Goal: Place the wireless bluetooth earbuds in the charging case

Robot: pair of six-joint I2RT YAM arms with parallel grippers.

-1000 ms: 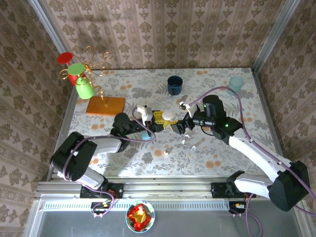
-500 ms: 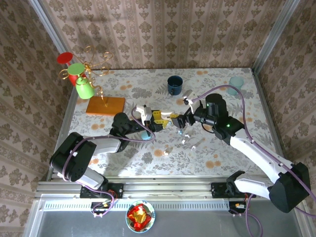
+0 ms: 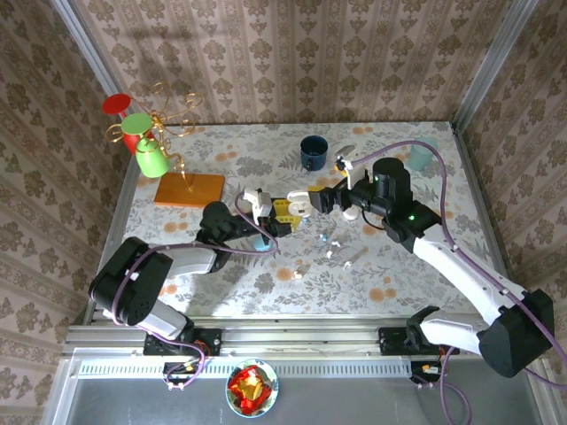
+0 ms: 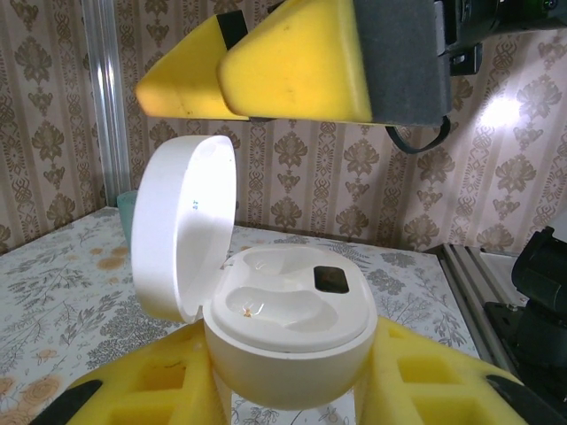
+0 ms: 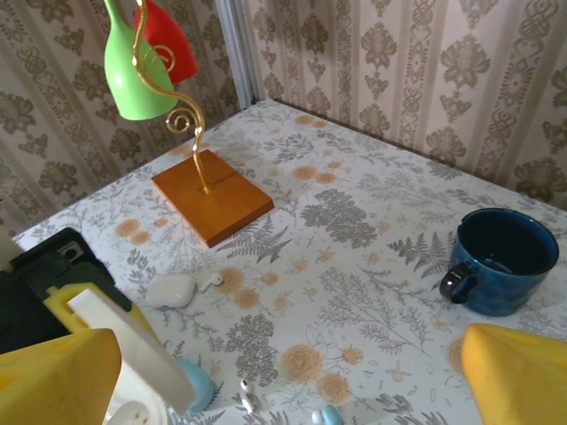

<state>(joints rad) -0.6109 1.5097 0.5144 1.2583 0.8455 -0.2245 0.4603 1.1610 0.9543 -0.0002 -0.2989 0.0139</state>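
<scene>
Wrist cameras are giving the close detail. The left gripper (image 4: 283, 390) is clamping an open white case (image 4: 292, 310) with its lid up, while the right gripper (image 5: 283, 390) is hanging close over it, fingers wide apart. Below the right gripper, earbuds (image 5: 247, 395) are lying loose on the floral surface (image 5: 372, 221), beside a pale-blue case (image 5: 197, 387); from overhead they are reading as specks. Damask wallpaper (image 5: 399, 62) is enclosing the surface, and a blue mug (image 5: 500, 257) is sitting beyond the right gripper.
</scene>
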